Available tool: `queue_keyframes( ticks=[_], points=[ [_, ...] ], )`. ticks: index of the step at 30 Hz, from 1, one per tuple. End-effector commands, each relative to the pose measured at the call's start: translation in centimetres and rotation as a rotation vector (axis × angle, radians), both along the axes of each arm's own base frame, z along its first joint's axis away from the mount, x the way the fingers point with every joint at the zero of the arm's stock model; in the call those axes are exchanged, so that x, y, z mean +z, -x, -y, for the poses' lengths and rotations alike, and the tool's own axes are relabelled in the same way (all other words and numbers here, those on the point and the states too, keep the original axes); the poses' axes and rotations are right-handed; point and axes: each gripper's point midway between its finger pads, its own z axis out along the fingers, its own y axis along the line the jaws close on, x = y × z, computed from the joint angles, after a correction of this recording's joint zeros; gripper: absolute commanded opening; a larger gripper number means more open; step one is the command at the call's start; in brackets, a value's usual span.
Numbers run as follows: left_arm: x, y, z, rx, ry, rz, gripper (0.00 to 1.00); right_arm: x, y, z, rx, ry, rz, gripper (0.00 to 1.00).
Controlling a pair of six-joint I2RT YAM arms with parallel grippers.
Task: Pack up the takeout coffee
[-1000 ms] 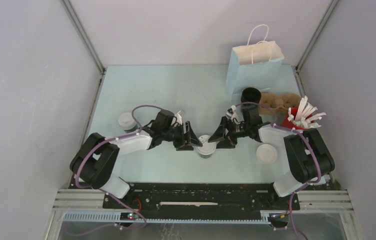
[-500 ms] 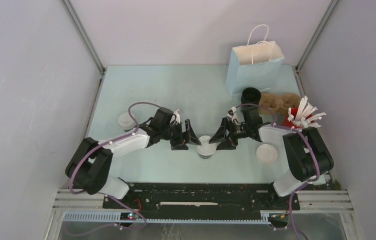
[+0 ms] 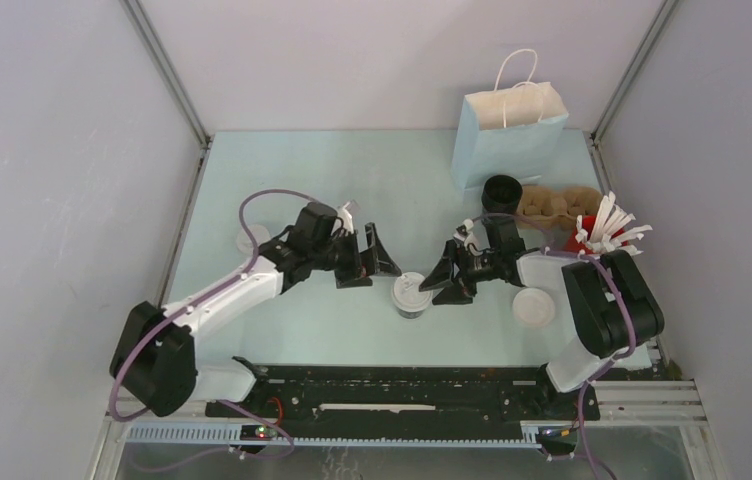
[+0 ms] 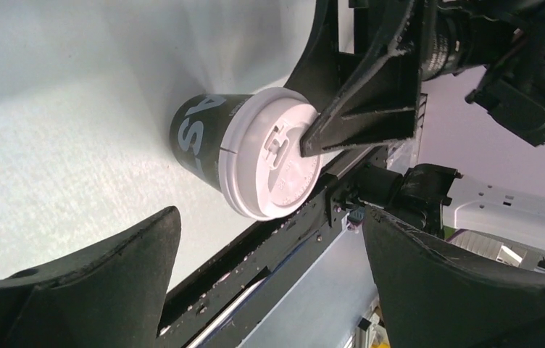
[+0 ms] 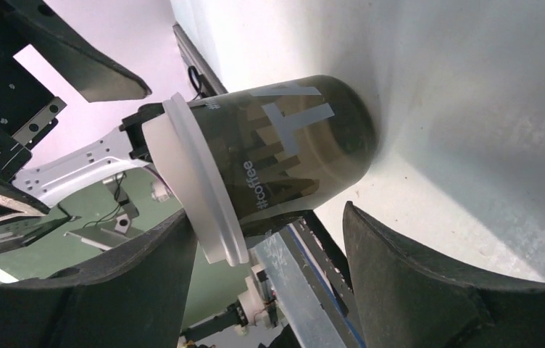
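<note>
Left gripper [image 3: 370, 266] released, jaws wide, just left of centre frame, clear of the coffee cup [image 3: 410, 296]. Right gripper [image 3: 444, 286] spread too, bracketing the cup from the right, a gap showing beside one finger. Cup upright at centre, white lid [image 4: 273, 163] on; blue bag [image 3: 508, 135] upper right.

Lidded coffee cup [image 3: 410, 294] is standing upright mid-worktop [image 3: 282, 170]. Left gripper [image 3: 377, 268] sits just off its upper left, jaws spread, not touching it. Right gripper [image 3: 434, 291] is right up against the cup's right side, jaws apart too. Blue paper bag [image 3: 509, 138] at the back, cardboard carrier [image 3: 562, 203] just in front of it, loose white lid [image 3: 533, 307] by the right arm.
</note>
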Motion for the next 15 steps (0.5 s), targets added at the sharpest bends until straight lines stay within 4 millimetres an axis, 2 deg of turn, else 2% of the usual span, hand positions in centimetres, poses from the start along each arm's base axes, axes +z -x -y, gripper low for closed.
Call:
queue_keyframes(
  ticks=[1, 5, 8, 9, 10, 11, 15],
  points=[
    [1.0, 0.9, -1.5, 0.027, -0.024, 0.044, 1.0, -1.0, 0.3, -0.1, 0.02, -0.007, 0.012, 0.79],
    [1.7, 1.5, -1.9, 0.034, -0.085, 0.088, 1.0, 1.4, 0.0, 0.2, -0.001, -0.006, 0.042, 0.83],
    [2.6, 1.5, -1.3, 0.026, -0.152, 0.133, 1.0, 3.6, -0.4, 0.7, -0.025, 0.024, 0.081, 0.87],
    [2.3, 1.7, -1.2, 0.016, -0.195, 0.141, 1.0, 4.2, -0.4, 1.1, -0.027, 0.048, 0.089, 0.88],
    [2.7, 1.5, -0.9, 0.007, -0.23, 0.163, 1.0, 4.3, -0.1, 1.7, -0.038, 0.095, 0.089, 0.88],
    [3.6, 1.2, -0.3, -0.002, -0.253, 0.196, 1.0, 4.9, -0.7, 2.5, -0.058, 0.155, 0.124, 0.89],
    [4.2, 0.4, 1.1, -0.036, -0.414, 0.259, 1.0, 5.7, -0.2, 6.4, -0.112, 0.406, 0.168, 0.89]
  ],
)
